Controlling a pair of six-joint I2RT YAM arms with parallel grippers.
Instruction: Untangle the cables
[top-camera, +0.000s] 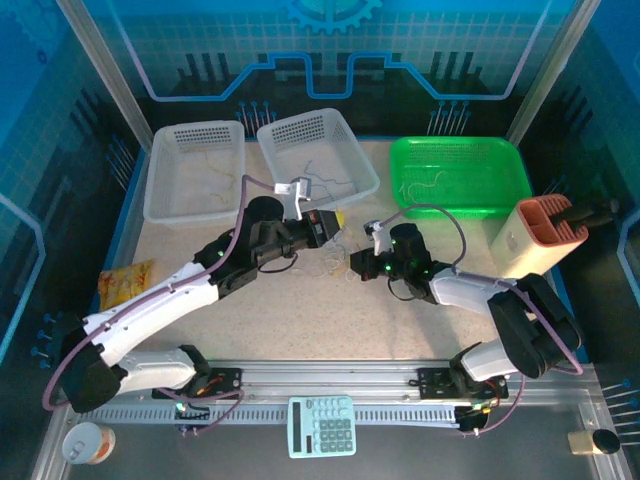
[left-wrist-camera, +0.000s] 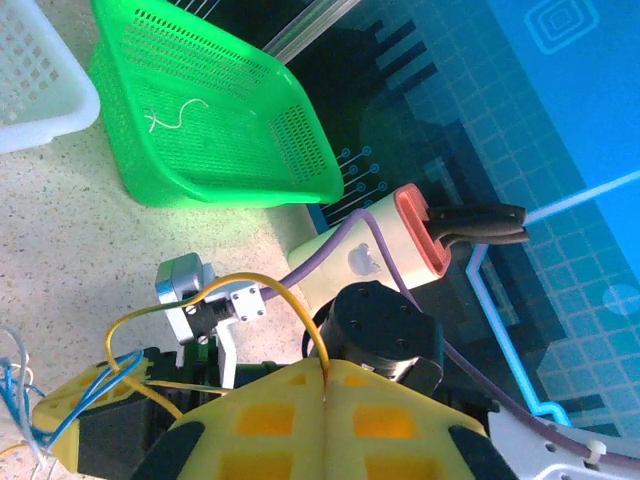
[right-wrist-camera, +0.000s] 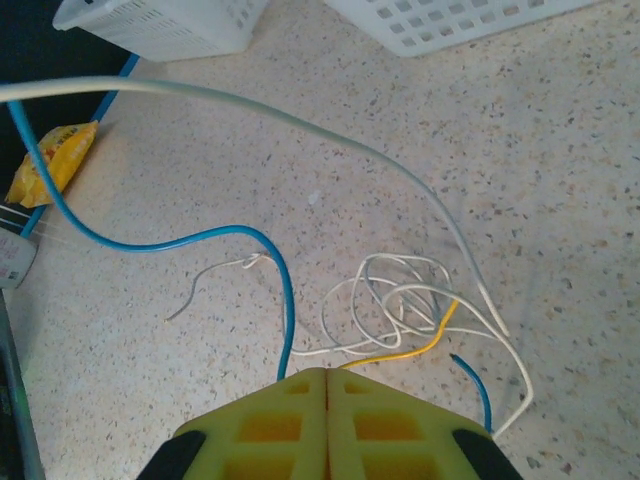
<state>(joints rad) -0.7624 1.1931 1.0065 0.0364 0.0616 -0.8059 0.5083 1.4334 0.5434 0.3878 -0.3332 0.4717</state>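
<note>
Table top (right-wrist-camera: 560, 150): speckled, stone-look, matt, bit grainy. Over to the cables (right-wrist-camera: 400, 300): smooth plastic sheath, slight sheen. Green basket (left-wrist-camera: 300, 140): glossy perforated plastic. White baskets (top-camera: 197, 128): translucent plastic, duller. Right gripper (right-wrist-camera: 327, 375): yellow plastic, matt. Snack packet (right-wrist-camera: 45, 160): shiny, crinkly foil.

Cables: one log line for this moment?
left gripper: shut on yellow cable | right gripper: empty, opening | white cables: tangled on table

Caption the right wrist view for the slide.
Right end effector above the cables, tangle lying loose on the speckled table.
</note>
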